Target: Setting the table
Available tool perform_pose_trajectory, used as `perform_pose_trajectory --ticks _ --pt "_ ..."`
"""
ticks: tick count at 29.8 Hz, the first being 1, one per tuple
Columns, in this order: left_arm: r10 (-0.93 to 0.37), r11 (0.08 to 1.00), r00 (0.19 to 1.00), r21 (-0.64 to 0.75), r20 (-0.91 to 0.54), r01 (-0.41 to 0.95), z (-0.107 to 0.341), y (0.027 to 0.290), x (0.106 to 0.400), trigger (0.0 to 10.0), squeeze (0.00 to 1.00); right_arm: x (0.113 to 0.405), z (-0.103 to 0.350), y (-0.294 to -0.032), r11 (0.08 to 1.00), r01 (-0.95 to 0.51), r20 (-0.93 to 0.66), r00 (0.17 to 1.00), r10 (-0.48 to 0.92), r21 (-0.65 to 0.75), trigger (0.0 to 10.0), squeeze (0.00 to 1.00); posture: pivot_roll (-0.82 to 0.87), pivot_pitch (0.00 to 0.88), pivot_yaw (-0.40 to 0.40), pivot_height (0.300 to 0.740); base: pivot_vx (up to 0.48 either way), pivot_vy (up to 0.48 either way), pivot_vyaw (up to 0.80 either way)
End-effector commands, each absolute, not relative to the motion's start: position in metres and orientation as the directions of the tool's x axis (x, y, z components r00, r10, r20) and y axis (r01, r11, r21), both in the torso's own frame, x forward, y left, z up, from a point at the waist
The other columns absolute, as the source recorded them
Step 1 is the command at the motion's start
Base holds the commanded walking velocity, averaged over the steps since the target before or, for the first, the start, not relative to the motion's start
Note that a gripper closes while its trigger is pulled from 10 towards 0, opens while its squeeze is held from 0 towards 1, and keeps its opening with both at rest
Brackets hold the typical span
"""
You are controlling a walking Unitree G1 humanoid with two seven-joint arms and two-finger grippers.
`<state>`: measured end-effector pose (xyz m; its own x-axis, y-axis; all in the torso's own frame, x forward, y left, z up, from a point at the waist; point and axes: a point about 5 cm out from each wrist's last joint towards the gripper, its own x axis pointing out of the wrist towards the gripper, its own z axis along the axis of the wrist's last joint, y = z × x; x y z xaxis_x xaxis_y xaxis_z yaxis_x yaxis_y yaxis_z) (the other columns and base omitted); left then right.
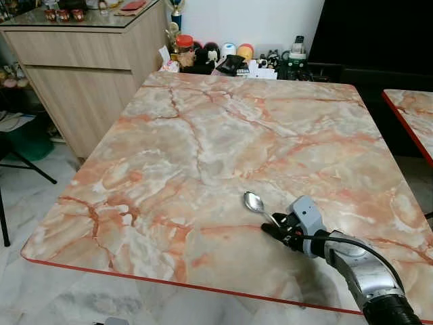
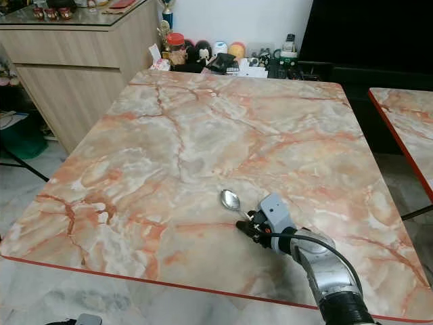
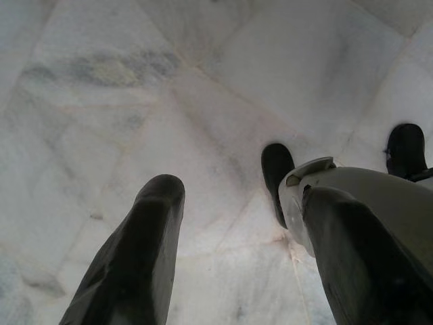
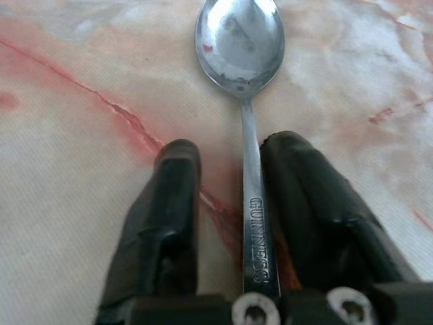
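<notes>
Spoon (image 1: 255, 202) lies flat on the marble-pattern worktop (image 1: 203, 149), near the front edge and right of centre, bowl pointing away from the robot, handle running back toward it. Right gripper (image 4: 230, 159) sits low over the worktop at the spoon's handle end. In the right wrist view the handle, stamped GUINNESS, runs between the two black fingers (image 4: 169, 203): it lies against the inner face of one finger, with a clear gap of worktop between it and the other. Jaws are parted around the handle, not clenched on it; spoon rests on the worktop. Right arm (image 1: 365, 274) comes in from the lower right, cable looping over the wrist. Left gripper (image 3: 237, 223) hangs idle by the robot's side, pointing down at the pale marble floor (image 3: 169, 88); its fingers stand well apart, jaws released, nothing between them. The robot's own leg and dark feet (image 3: 276, 169) show past them. Behind the worktop's far edge: a row of small clutter (image 1: 230, 59) against the wall, including jars and figurines, too small to sort out. Wooden sideboard (image 1: 81, 64) stands at far left. Edge of a second marble-pattern, red-rimmed table (image 1: 413, 115) at right.
</notes>
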<state>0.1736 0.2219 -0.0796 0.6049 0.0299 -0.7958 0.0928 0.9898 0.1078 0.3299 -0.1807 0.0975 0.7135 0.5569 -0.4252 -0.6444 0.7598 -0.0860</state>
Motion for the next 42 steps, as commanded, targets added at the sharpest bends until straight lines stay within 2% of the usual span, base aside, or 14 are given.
perform_pose_trajectory --ticks 1,4,5,6,7,15,18,19,20,21,39,40,41,42 --pt "0.026 0.99 0.576 0.101 -0.817 0.098 -0.085 0.221 0.163 10.0 0.0 0.327 0.087 -0.184 0.776 -0.626 -0.464 0.712 0.527 -0.078 0.0 0.0 0.05 0.117 0.016 0.74 0.0 0.0 0.0" --pt "0.024 0.99 0.575 0.1 -0.817 0.1 -0.085 0.22 0.163 10.0 0.0 0.327 0.086 -0.186 0.783 -0.617 -0.468 0.716 0.517 -0.078 0.3 0.0 0.05 0.115 0.015 0.74 0.0 0.0 0.0" --pt "0.024 0.99 0.575 0.099 -0.818 0.101 -0.085 0.22 0.163 10.0 0.0 0.327 0.085 -0.186 0.784 -0.616 -0.47 0.716 0.516 -0.077 5.0 0.0 0.04 0.111 0.014 0.74 0.0 0.0 0.0" --pt "0.023 0.99 0.574 0.099 -0.818 0.102 -0.085 0.22 0.163 10.0 0.0 0.326 0.083 -0.187 0.785 -0.614 -0.48 0.715 0.509 -0.084 5.0 0.0 0.04 0.109 0.013 0.74 0.0 0.0 0.0" --pt "0.022 0.99 0.574 0.098 -0.819 0.103 -0.085 0.219 0.162 10.0 0.0 0.326 0.081 -0.188 0.789 -0.609 -0.487 0.716 0.499 -0.087 10.0 0.0 0.04 0.106 0.013 0.74 0.0 0.0 0.0" --pt "0.017 0.99 0.569 0.095 -0.822 0.108 -0.086 0.218 0.161 10.0 0.0 0.325 0.075 -0.188 0.796 -0.601 -0.501 0.711 0.493 -0.069 10.0 0.0 0.05 0.105 0.012 0.74 0.0 0.0 0.0" --pt "0.015 0.99 0.569 0.093 -0.822 0.108 -0.087 0.218 0.161 10.0 0.0 0.325 0.073 -0.187 0.797 -0.601 -0.503 0.709 0.494 -0.064 8.3 0.0 0.05 0.111 0.011 0.74 0.0 0.0 0.0" --pt "0.015 0.99 0.569 0.092 -0.822 0.108 -0.087 0.218 0.16 10.0 0.0 0.325 0.072 -0.187 0.798 -0.599 -0.509 0.708 0.489 -0.066 4.5 0.0 0.05 0.114 0.01 0.74 0.0 0.0 0.0" --pt "0.014 0.99 0.57 0.091 -0.822 0.107 -0.087 0.218 0.161 10.0 0.0 0.325 0.07 -0.188 0.8 -0.596 -0.515 0.707 0.484 -0.067 2.8 0.0 0.05 0.117 0.009 0.74 0.0 0.0 0.0" --pt "0.014 0.99 0.57 0.09 -0.822 0.105 -0.087 0.217 0.161 10.0 0.0 0.324 0.068 -0.187 0.799 -0.598 -0.519 0.704 0.485 -0.065 0.0 0.0 0.05 0.119 0.01 0.74 0.0 0.0 0.0" --pt "0.01 0.991 0.566 0.083 -0.824 0.104 -0.087 0.216 0.16 10.0 0.0 0.323 0.062 -0.185 0.816 -0.573 -0.516 0.723 0.46 -0.075 0.0 0.0 0.05 0.133 0.009 0.74 0.0 0.0 0.0" --pt "0.012 0.991 0.566 0.085 -0.825 0.104 -0.087 0.216 0.16 10.0 0.0 0.326 0.065 -0.185 0.828 -0.552 -0.498 0.748 0.44 -0.098 8.0 0.0 0.05 0.132 0.01 0.74 0.0 0.0 0.0" --pt "0.013 0.991 0.565 0.087 -0.825 0.104 -0.087 0.216 0.16 10.0 0.0 0.327 0.066 -0.185 0.836 -0.537 -0.484 0.764 0.426 -0.114 8.0 0.0 0.05 0.131 0.009 0.74 0.0 0.0 0.0" --pt "0.014 0.991 0.566 0.088 -0.824 0.103 -0.087 0.216 0.16 10.0 0.0 0.333 0.074 -0.185 0.862 -0.492 -0.422 0.812 0.403 -0.122 10.0 0.0 0.05 0.131 0.009 0.74 0.0 0.0 0.0"
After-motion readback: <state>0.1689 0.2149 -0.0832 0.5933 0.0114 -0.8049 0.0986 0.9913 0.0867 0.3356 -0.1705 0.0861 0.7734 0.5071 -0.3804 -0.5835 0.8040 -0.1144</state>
